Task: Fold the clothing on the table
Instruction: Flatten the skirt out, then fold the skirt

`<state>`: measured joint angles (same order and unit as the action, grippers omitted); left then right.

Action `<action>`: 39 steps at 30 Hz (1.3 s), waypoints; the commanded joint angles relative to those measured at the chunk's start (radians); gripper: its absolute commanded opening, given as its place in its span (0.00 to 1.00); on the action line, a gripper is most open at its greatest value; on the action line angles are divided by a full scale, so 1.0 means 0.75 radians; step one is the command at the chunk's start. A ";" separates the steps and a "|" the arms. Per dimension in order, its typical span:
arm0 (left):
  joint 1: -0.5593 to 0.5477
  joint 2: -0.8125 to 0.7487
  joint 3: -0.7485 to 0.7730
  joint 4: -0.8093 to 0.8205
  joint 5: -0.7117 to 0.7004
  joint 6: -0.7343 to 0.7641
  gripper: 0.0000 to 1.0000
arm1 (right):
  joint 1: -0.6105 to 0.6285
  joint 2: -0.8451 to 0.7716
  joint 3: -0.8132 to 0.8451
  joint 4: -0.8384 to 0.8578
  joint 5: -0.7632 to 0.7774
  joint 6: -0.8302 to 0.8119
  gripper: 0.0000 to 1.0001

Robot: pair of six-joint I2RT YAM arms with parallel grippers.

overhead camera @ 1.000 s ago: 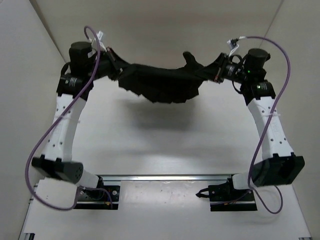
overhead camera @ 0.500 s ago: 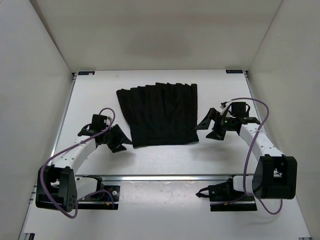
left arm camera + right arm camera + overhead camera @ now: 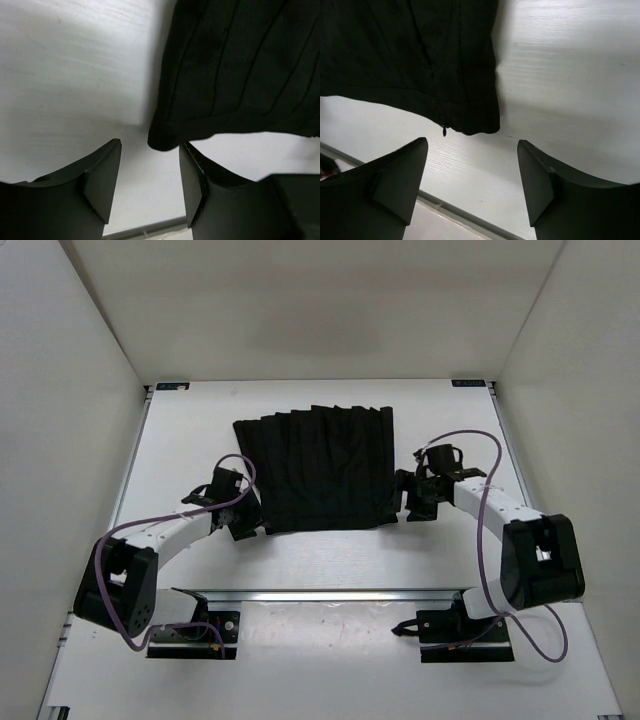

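Note:
The clothing (image 3: 318, 468), a black pleated skirt, lies spread flat on the white table (image 3: 320, 560). My left gripper (image 3: 246, 523) sits low beside the skirt's near left corner, open. In the left wrist view that corner (image 3: 164, 140) lies just beyond the tip of the right finger (image 3: 197, 185), with bare table between the jaws of the left gripper (image 3: 150, 180). My right gripper (image 3: 405, 504) is at the near right corner, open. The right wrist view shows the corner (image 3: 479, 125) and a small zipper pull (image 3: 444, 131) ahead of the right gripper (image 3: 472, 175), whose jaws are wide apart.
A metal rail (image 3: 330, 593) runs along the near side of the table, in front of both arm bases. Pale grey walls (image 3: 70, 440) close in the left, right and far sides. Purple cables (image 3: 485, 540) loop off both arms.
One second ago both grippers held the skirt stretched in the air. It now lies flat, both jaws have opened, and the grippers have closed in on its near corners.

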<state>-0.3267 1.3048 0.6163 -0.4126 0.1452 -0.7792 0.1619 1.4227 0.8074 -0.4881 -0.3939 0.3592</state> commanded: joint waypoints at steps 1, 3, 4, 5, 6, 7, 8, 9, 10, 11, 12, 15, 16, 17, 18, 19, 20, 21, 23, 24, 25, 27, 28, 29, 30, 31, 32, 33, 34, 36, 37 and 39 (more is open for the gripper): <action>-0.010 0.037 0.019 0.096 -0.091 -0.037 0.61 | 0.091 0.048 0.067 0.058 0.143 -0.043 0.69; -0.024 0.070 0.029 0.104 -0.097 -0.041 0.61 | 0.142 0.091 0.079 0.064 0.177 -0.061 0.67; -0.033 0.084 0.039 0.104 -0.097 -0.043 0.61 | 0.144 0.126 0.089 0.064 0.200 -0.066 0.65; -0.037 0.097 0.045 0.108 -0.097 -0.043 0.60 | 0.166 0.144 0.101 0.062 0.228 -0.072 0.66; -0.045 0.099 0.046 0.106 -0.097 -0.045 0.60 | 0.201 0.146 0.116 0.031 0.293 -0.068 0.64; -0.047 0.103 0.037 0.104 -0.095 -0.043 0.61 | 0.252 0.156 0.152 -0.011 0.349 -0.066 0.63; -0.053 0.099 0.041 0.112 -0.097 -0.051 0.61 | 0.271 0.142 0.177 -0.050 0.444 -0.062 0.62; -0.055 0.103 0.037 0.108 -0.089 -0.053 0.61 | 0.315 0.134 0.181 -0.057 0.522 -0.045 0.61; -0.057 0.097 0.031 0.122 -0.085 -0.057 0.60 | 0.352 0.110 0.183 -0.055 0.553 -0.039 0.61; -0.049 0.099 0.023 0.125 -0.085 -0.061 0.60 | 0.367 0.099 0.183 -0.043 0.582 -0.037 0.59; -0.049 0.095 0.009 0.129 -0.067 -0.061 0.60 | 0.393 0.097 0.183 -0.039 0.591 -0.021 0.58; -0.045 0.103 0.011 0.129 -0.065 -0.066 0.60 | 0.392 0.140 0.202 -0.022 0.595 -0.029 0.55; -0.047 0.101 0.011 0.127 -0.051 -0.066 0.60 | 0.416 0.148 0.212 -0.030 0.611 -0.029 0.52; -0.043 0.095 0.007 0.123 -0.060 -0.064 0.60 | 0.420 0.167 0.222 -0.026 0.615 -0.035 0.48; -0.041 0.095 0.005 0.127 -0.061 -0.062 0.60 | 0.432 0.177 0.222 -0.030 0.629 -0.029 0.46; -0.037 0.089 0.001 0.125 -0.059 -0.066 0.60 | 0.447 0.189 0.240 -0.032 0.652 -0.031 0.46; -0.025 0.077 -0.010 0.123 -0.050 -0.062 0.60 | 0.467 0.195 0.263 -0.047 0.676 -0.019 0.45; -0.031 0.074 -0.016 0.125 -0.052 -0.057 0.59 | 0.487 0.201 0.271 -0.057 0.749 -0.011 0.45; -0.018 0.070 -0.010 0.129 -0.042 -0.057 0.60 | 0.516 0.181 0.273 -0.051 0.803 0.014 0.47; -0.018 0.070 -0.020 0.133 -0.042 -0.057 0.60 | 0.510 0.163 0.271 -0.039 0.775 0.012 0.48; -0.014 0.068 -0.022 0.141 -0.030 -0.059 0.60 | 0.496 0.169 0.265 -0.022 0.734 0.022 0.48; -0.002 0.066 -0.040 0.149 -0.026 -0.064 0.60 | 0.494 0.187 0.261 -0.010 0.693 0.026 0.47; -0.006 0.064 -0.044 0.147 -0.020 -0.059 0.59 | 0.500 0.195 0.261 -0.006 0.693 0.030 0.46; -0.008 0.074 -0.038 0.149 -0.020 -0.059 0.60 | 0.502 0.220 0.261 -0.010 0.681 0.030 0.46; -0.008 0.076 -0.034 0.149 -0.022 -0.061 0.60 | 0.508 0.240 0.261 -0.010 0.679 0.041 0.46; 0.004 0.072 -0.044 0.155 -0.018 -0.064 0.59 | 0.516 0.267 0.265 -0.008 0.666 0.035 0.46; -0.002 0.070 -0.036 0.153 -0.010 -0.062 0.60 | 0.520 0.281 0.265 -0.004 0.662 0.034 0.46; 0.000 0.074 -0.038 0.159 -0.011 -0.061 0.60 | 0.537 0.306 0.273 -0.008 0.672 0.039 0.45; 0.000 0.072 -0.038 0.153 -0.014 -0.064 0.60 | 0.539 0.320 0.279 -0.010 0.683 0.043 0.46; 0.010 0.066 -0.049 0.163 0.003 -0.061 0.60 | 0.579 0.343 0.296 -0.036 0.742 0.063 0.46; 0.006 0.064 -0.061 0.166 0.003 -0.066 0.60 | 0.590 0.347 0.306 -0.061 0.797 0.083 0.46; 0.012 0.062 -0.063 0.168 0.007 -0.057 0.59 | 0.633 0.337 0.316 -0.077 0.891 0.108 0.47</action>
<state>-0.3225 1.3716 0.5945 -0.2832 0.1452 -0.8299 0.5953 1.6791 1.0103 -0.5308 0.1699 0.3977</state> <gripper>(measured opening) 0.594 0.465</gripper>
